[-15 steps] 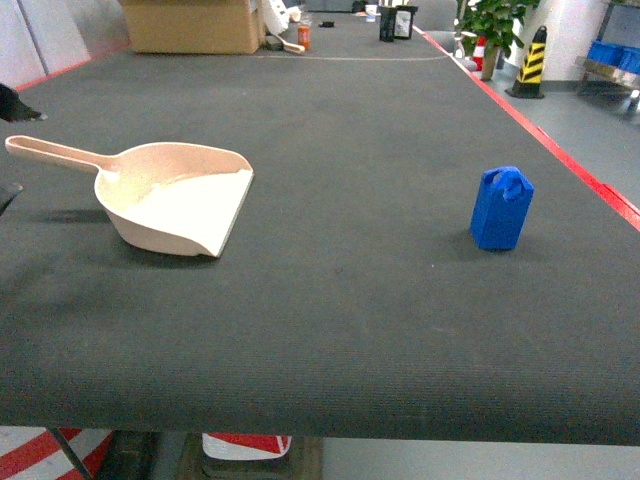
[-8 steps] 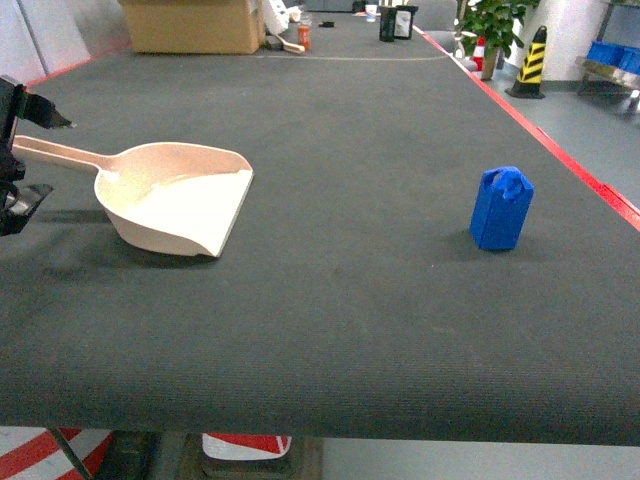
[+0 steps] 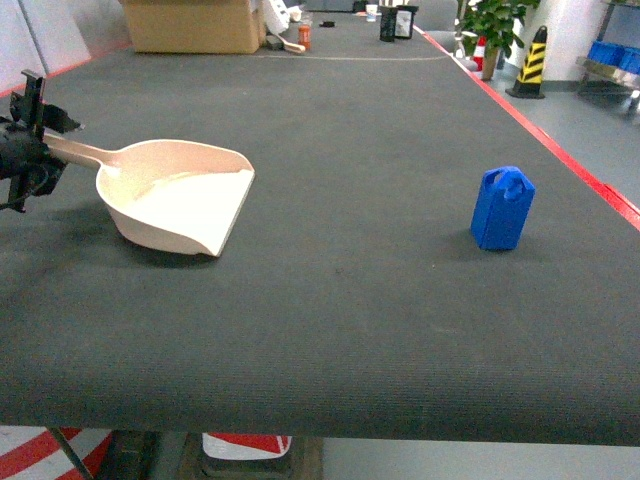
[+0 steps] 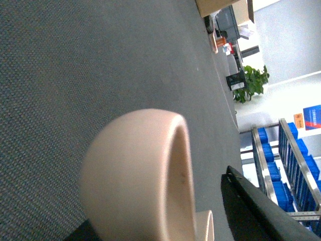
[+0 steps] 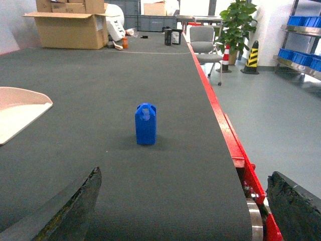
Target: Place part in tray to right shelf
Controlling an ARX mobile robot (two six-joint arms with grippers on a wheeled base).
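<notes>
Part [image 3: 502, 208] stood upright on the dark worktop [image 3: 340, 280], untouched, well right of the tray [image 3: 175, 195]. Left fingers [image 3: 40, 120] straddled the tray handle's end; whether clamped, cannot tell. Likely grabbing there so the scoop can be carried. Right fingers [image 5: 283, 201] were spread wide, empty, facing the part from a distance, lined up for a pick.

Even, bright indoor light from above. Soft short shadows lie under the tray [image 3: 178, 195] and left of the part [image 3: 502, 208]. In the left wrist view the tray [image 4: 143, 175] fills the lower frame, blurred and out of focus; the upper right background washes out pale.
</notes>
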